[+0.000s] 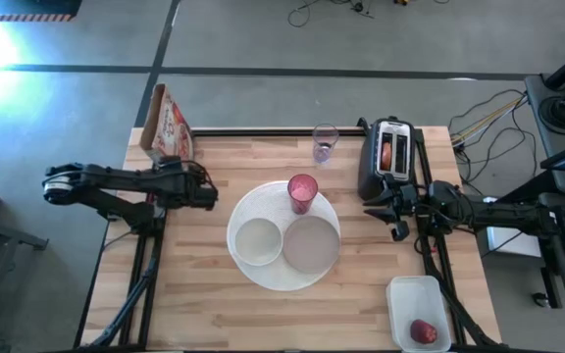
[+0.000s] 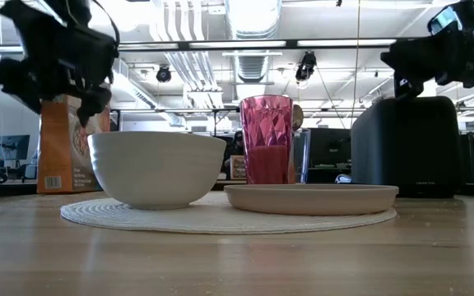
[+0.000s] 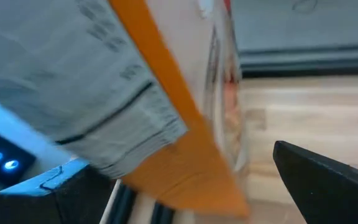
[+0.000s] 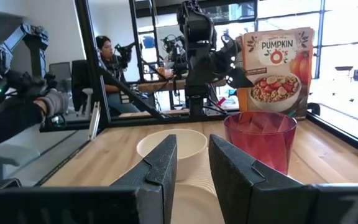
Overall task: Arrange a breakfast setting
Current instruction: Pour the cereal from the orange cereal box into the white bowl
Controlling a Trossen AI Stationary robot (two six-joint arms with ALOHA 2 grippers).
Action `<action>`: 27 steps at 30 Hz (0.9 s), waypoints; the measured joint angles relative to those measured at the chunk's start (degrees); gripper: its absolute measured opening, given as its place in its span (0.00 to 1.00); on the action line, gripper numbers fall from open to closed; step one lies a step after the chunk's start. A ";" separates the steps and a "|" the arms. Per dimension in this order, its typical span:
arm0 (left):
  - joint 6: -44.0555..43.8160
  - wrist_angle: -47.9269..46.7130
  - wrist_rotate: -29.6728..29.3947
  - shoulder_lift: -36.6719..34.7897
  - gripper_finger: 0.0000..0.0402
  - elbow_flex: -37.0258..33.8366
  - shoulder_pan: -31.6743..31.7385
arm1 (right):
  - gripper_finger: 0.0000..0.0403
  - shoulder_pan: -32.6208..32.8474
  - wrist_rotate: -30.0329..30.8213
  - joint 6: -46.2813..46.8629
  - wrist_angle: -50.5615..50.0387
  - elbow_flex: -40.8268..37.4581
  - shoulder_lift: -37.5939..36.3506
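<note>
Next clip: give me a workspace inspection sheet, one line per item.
Surface: wooden table, bare at front.
Job's things: white bowl, grey plate and pink tumbler on large white placemat; apple in plastic container.
Clutter: cereal box, toaster, clear glass.
Grippers: left gripper open by cereal box; right gripper narrow, empty, near toaster.
Cables: on floor.
Surroundings: seated person.
</note>
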 joint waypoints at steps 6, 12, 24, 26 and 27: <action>2.36 11.22 -6.95 0.07 1.00 -6.92 2.55 | 0.21 -0.01 0.04 0.57 0.10 0.00 0.00; 9.11 20.46 -13.53 0.07 1.00 -10.44 2.74 | 0.21 0.00 -0.02 -0.50 -0.12 0.00 0.00; 18.00 25.69 -16.86 0.09 1.00 -11.18 2.80 | 0.21 0.00 -0.03 -0.66 -0.17 0.00 0.00; 16.95 25.75 -16.97 0.11 1.00 -11.28 2.80 | 0.21 0.00 -0.03 -0.59 -0.15 0.00 0.00; 16.79 25.75 -16.97 0.11 1.00 -11.33 2.80 | 0.21 0.00 0.00 -0.11 -0.06 0.00 0.00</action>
